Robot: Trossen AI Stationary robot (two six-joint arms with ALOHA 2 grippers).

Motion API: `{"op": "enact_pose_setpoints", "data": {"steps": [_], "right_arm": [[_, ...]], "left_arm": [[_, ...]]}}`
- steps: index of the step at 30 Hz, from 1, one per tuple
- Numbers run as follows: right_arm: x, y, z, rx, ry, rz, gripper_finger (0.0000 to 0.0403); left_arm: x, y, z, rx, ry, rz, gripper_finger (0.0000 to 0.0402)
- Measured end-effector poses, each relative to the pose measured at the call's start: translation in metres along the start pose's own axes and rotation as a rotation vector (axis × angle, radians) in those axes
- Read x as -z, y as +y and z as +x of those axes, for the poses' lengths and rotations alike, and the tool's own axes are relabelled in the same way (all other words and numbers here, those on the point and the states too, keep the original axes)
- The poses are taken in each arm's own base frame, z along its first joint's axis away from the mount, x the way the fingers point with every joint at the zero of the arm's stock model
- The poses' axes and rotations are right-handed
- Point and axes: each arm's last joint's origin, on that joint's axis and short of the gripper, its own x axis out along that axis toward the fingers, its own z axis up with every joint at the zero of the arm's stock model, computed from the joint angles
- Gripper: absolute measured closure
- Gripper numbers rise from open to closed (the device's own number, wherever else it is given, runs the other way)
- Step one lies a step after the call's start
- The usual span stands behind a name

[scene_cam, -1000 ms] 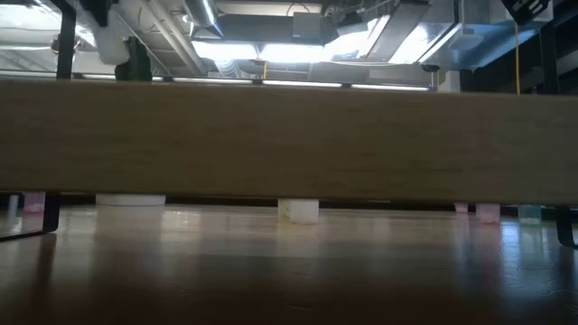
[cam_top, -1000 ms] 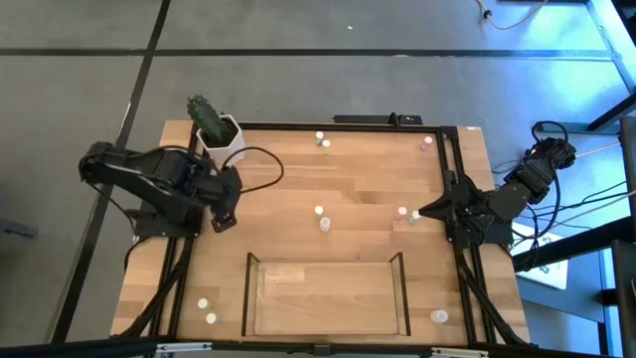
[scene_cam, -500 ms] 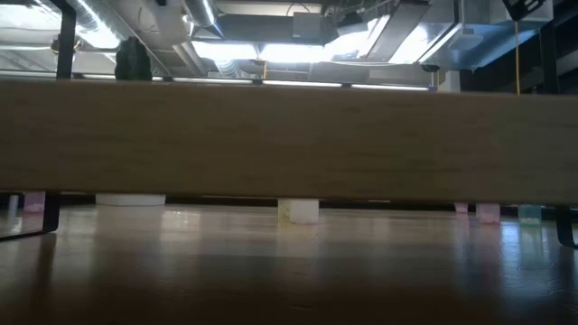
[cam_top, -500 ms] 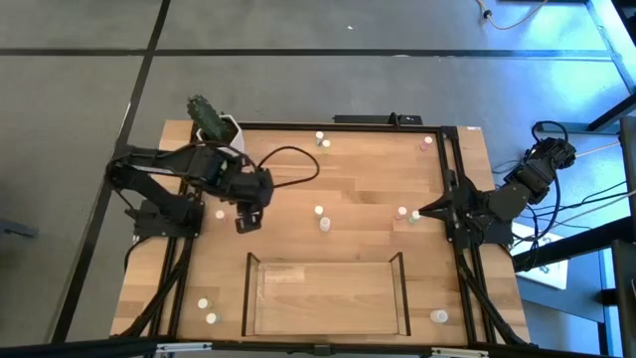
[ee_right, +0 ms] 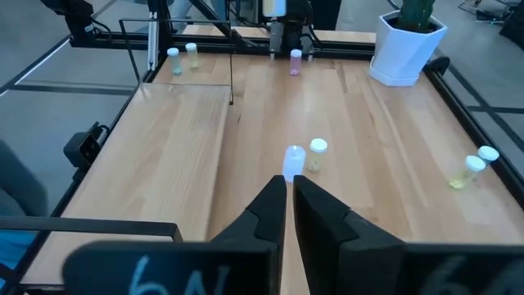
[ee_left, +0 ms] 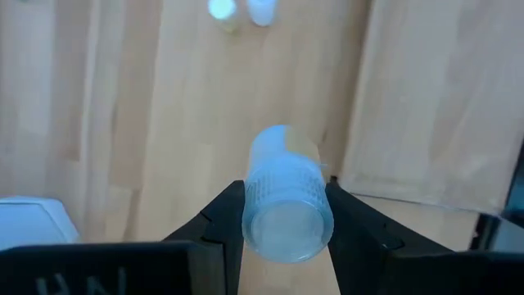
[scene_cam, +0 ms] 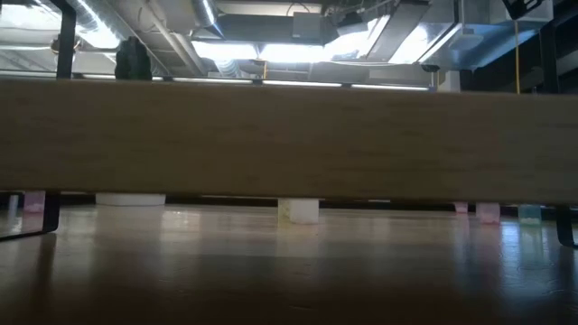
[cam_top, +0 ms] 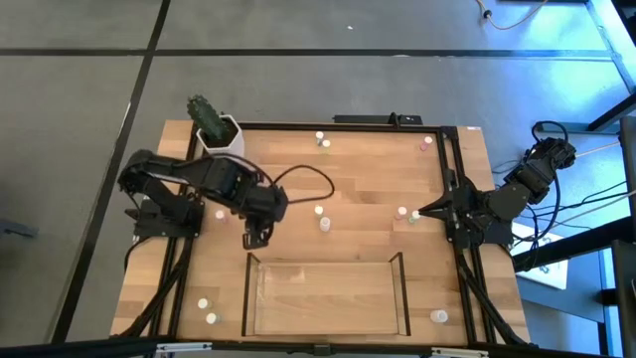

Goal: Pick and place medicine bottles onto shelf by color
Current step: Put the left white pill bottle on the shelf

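L gripper (cam_top: 256, 239) is clamped on a small pale bottle (ee_left: 285, 201), fingers pressed on both sides of its ribbed body, cap end facing the wrist cam. It hangs over bare wood just outside the tray (cam_top: 397, 288), near the tray's far-left corner. The key relation: the tray lies just ahead of the held bottle and toward the table's near edge. In the wrist view its clear wall edge and light floor start right beside the bottle. Bottle's long axis runs along the fingers, pointing toward the table, so a short carry over the wall looks like what's left. R gripper (ee_right: 288, 192) is pinched shut and empty, parked at the table's right edge, well apart from the tray, so L arm is nearer.
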Motion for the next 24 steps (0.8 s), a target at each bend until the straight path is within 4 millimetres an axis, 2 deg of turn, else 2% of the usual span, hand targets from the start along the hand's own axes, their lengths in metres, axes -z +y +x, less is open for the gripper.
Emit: {"op": "enact_pose_setpoints", "data": {"steps": [4, 13, 17, 21, 24], "right_arm": [[-0.001, 0.001, 0.0, -0.021, -0.006, -0.001, 0.0373], [-0.013, 0.012, -0.002, -0.308, -0.086, -0.039, 0.0373], [-0.015, 0.013, -0.003, -0.351, -0.099, -0.037, 0.0373], [-0.015, 0.013, -0.003, -0.352, -0.095, -0.041, 0.0373], [-0.015, 0.013, -0.003, -0.353, -0.094, -0.042, 0.0373]], "left_arm": [[0.005, -0.021, 0.002, 0.015, 0.0, 0.004, 0.0279], [0.016, -0.075, 0.0, 0.136, -0.115, 0.057, 0.0279], [0.02, -0.099, 0.001, 0.194, -0.159, 0.088, 0.0279], [0.019, -0.123, 0.011, 0.253, -0.164, 0.108, 0.0279], [0.02, -0.137, 0.027, 0.25, -0.107, 0.109, 0.0279]]}}
